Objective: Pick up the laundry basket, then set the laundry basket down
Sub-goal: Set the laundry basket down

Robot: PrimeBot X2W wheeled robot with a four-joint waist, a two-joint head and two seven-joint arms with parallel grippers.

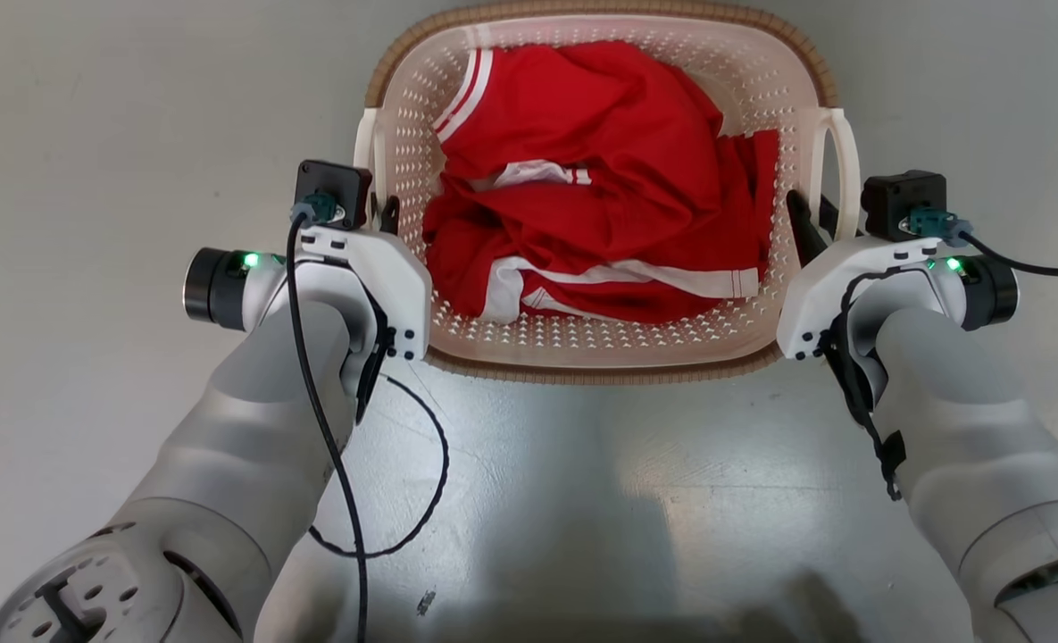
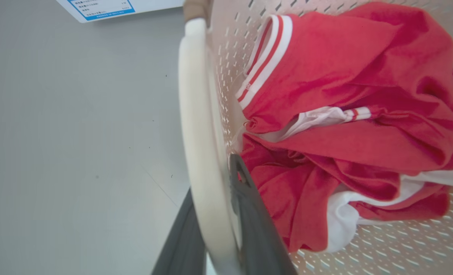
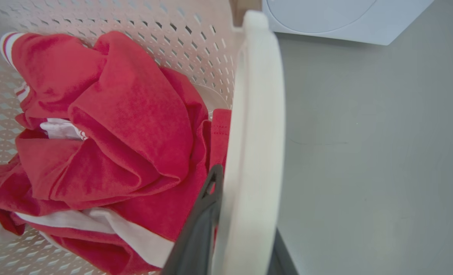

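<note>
I have my left claw (image 2: 215,198) clamped on the laundry basket (image 1: 600,368) by its left loop handle (image 2: 195,114). One dark finger is inside against the perforated wall and the other is outside, with the white loop pinched between them. My right claw (image 3: 245,198) is closed on the right loop handle (image 3: 255,114) the same way, one finger inside and one outside. The basket sits level between my two forearms, over the grey floor (image 1: 91,134); I cannot tell whether its base touches the floor. A crumpled red garment (image 1: 600,161) with white stripes lies inside, covering most of the bottom. A white appliance (image 3: 345,19) stands on the floor past the far end of the right handle.
</note>
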